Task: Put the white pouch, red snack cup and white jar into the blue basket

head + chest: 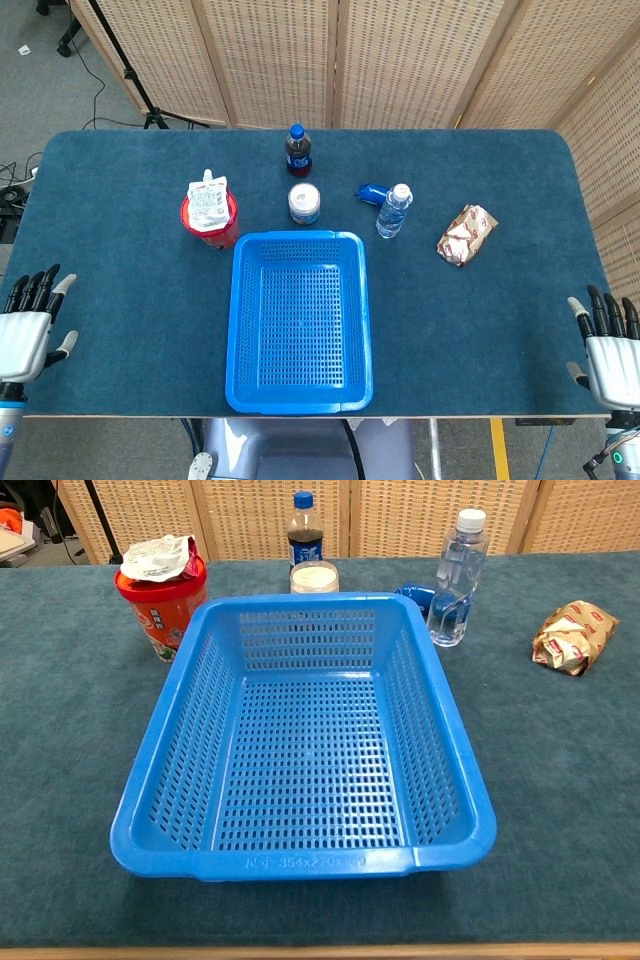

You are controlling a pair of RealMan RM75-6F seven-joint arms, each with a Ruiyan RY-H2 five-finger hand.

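The blue basket (pixel 299 320) is sitting in the middle of the teal tabletop (pixel 480 330), close to the robot's edge and within reach of either arm; its mesh floor is showing bare, so nothing is in it yet. The three task things are standing in a loose row just beyond its far rim: the red snack cup (pixel 211 222) is waiting off the far-left corner, with the white pouch (pixel 208 200) lying across its top (so the pouch is likely having to come off first, or the two are travelling together); the white jar (pixel 304 203) is standing just behind the far rim, near its middle. Behind the jar a dark soda bottle (pixel 297 150) is standing; to the right a clear water bottle (pixel 393 211) is rising beside a small blue object (pixel 372 191), and a crumpled snack packet (pixel 467 234) is lying well apart. The left hand (pixel 28 325) and right hand (pixel 608 348) are resting at the near corners, fingers spread wide and holding nothing; the cup and pouch seem the left hand's natural first target.
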